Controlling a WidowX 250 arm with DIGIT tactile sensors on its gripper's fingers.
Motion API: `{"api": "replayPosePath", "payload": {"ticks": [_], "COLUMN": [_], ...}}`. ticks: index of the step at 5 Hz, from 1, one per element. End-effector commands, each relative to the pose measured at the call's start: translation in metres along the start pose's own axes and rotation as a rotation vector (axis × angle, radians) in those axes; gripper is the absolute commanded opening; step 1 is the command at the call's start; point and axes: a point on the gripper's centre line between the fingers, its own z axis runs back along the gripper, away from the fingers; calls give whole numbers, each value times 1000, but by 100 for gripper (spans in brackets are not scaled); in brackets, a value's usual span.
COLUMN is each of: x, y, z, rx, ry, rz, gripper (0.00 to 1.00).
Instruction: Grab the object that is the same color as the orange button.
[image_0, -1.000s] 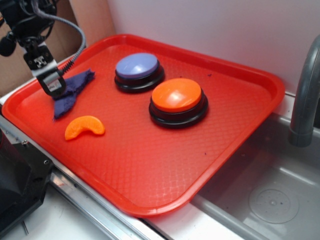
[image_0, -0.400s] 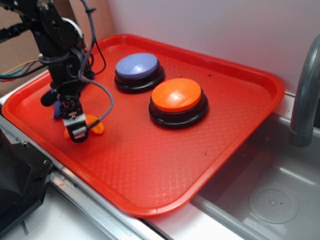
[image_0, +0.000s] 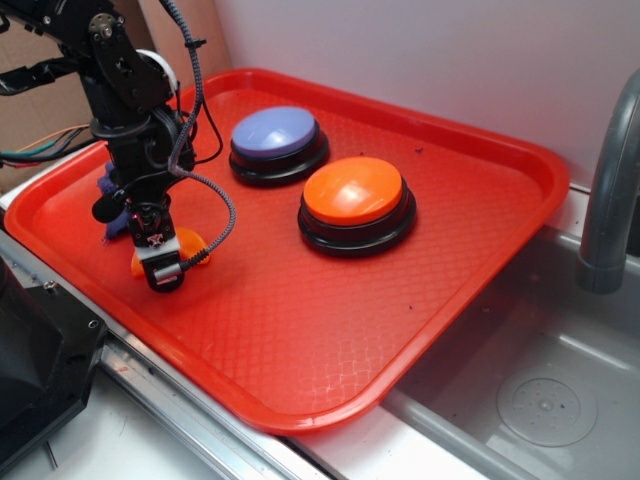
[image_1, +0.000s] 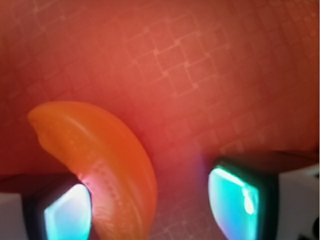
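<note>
Reaching down at the tray's (image_0: 480, 330) front-left, gripper (image_0: 165, 280) covers the orange citrus segment (image_0: 190, 243); orange button (image_0: 354, 191) well apart. Wrist view: fingers (image_1: 67, 217) spread, segment (image_1: 102, 155) touching the left one, off-centre. Grasp step; next, centre and close.

Toy kitchen, sink basin (image_0: 540, 390), grey faucet (image_0: 610, 190)
</note>
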Motion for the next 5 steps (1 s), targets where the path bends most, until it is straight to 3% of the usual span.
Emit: {"api": "replayPosePath", "payload": {"ticks": [1,3,5], "x": [-2,-3,13], "y": [-2,0,-7], "z": [-1,1,44], "rx": [7,14,41], "ry": [15,27,6], "rz": [14,26,75], "gripper": [0,0,0]}}
